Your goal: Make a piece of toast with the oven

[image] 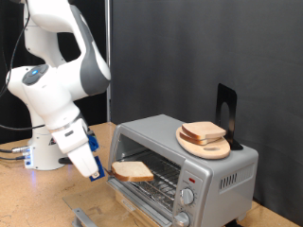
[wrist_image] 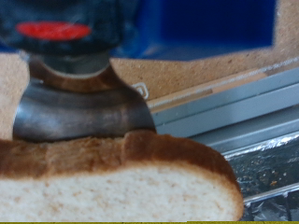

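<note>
1. Open oven door point(image: 142, 200): nearest to you in the exterior view, dropped flat at the foot of the oven mouth, with its handle bar toward the exterior view's bottom left. In the wrist view you see it as a grey metal edge point(wrist_image: 234, 103) running behind the bread.

2. Gripper point(image: 104, 175): you find it at the lower end of the white arm point(image: 57, 76), just at the exterior view's left of the oven opening, above the door. Its fingers are closed on the dark handle of a utensil carrying the piece of toast; the wrist view shows the utensil's metal part at the crust.

3. Piece of toast point(image: 133, 171): a pale slice with a brown crust, held roughly level on the utensil, partly over the door and partly inside the oven mouth, just above the wire rack. Whether it touches the rack you cannot tell. In the wrist view it fills the lower part of the picture point(wrist_image: 121, 182).

4. Oven point(image: 222, 170): silver, standing on the wooden bench point(image: 28, 199), two round knobs on its front panel at the exterior view's right, wire rack point(image: 166, 180) visible inside.

5. Round wooden plate point(image: 204, 144): on the oven's top, carrying more bread slices point(image: 204, 131).

6. Black stand point(image: 226, 113): upright on the oven top behind the plate.
</note>
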